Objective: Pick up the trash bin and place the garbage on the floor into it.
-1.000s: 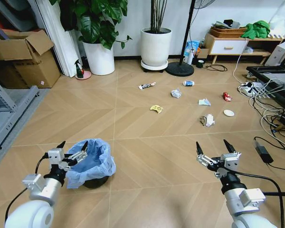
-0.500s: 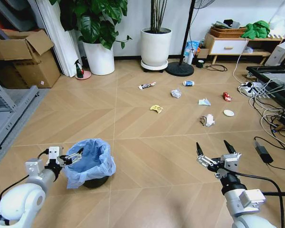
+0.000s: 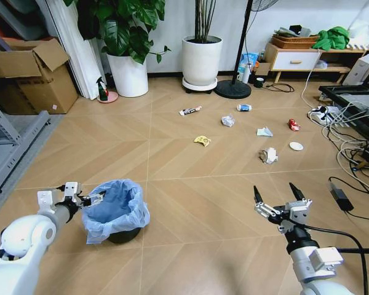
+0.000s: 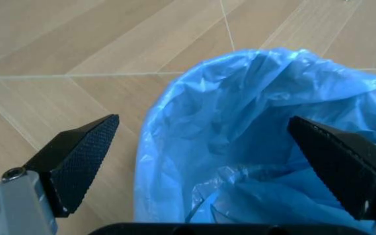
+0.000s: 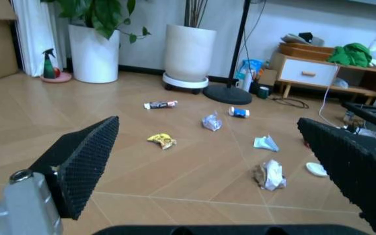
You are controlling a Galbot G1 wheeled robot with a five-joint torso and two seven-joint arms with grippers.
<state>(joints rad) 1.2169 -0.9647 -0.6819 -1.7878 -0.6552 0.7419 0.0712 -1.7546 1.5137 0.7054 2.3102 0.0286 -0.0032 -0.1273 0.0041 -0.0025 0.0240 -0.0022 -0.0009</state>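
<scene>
My left gripper (image 3: 86, 200) is spread wide at the bin (image 3: 115, 211) rim, holding nothing. The bag looks soft and slippery, so I'd pinch the stiff rim. My right gripper (image 3: 275, 196) hangs open, empty. Garbage (image 3: 269, 155) lies beyond.
</scene>
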